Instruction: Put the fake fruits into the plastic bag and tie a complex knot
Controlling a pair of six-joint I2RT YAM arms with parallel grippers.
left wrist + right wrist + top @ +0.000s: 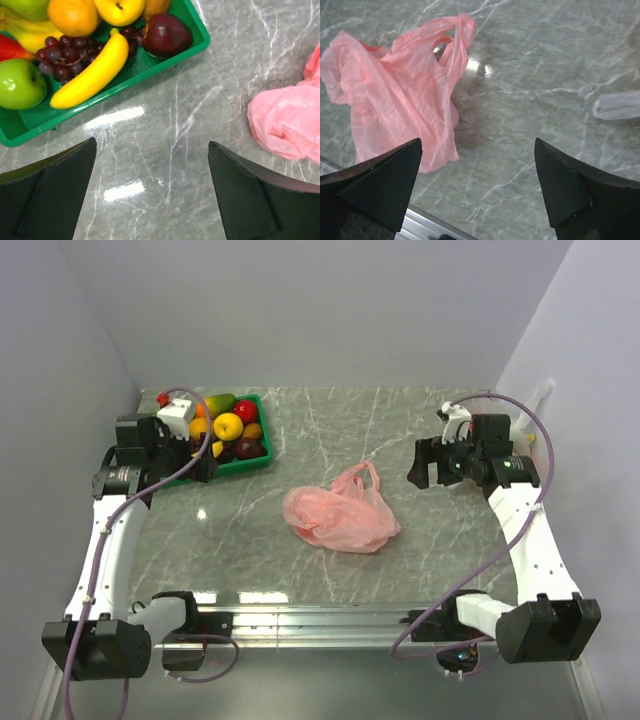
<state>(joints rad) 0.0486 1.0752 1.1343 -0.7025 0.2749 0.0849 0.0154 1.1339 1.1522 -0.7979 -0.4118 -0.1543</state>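
Left wrist view, left gripper spread wide, empty, above grey marbled table, glossy plastic fruits heaped in green plastic tray, right gripper likewise gaping, holding nothing, crinkly translucent pink plastic bag lying mid-table.

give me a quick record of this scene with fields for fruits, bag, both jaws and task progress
fruits: fake fruits piled in the green tray, far left corner of the table
bag: pink plastic bag crumpled mid-table, handles loose, no knot
left jaws: open, empty, over bare table between tray and bag
right jaws: open, empty, right of the bag
progress: no fruit visible in the pink bag, nothing tied
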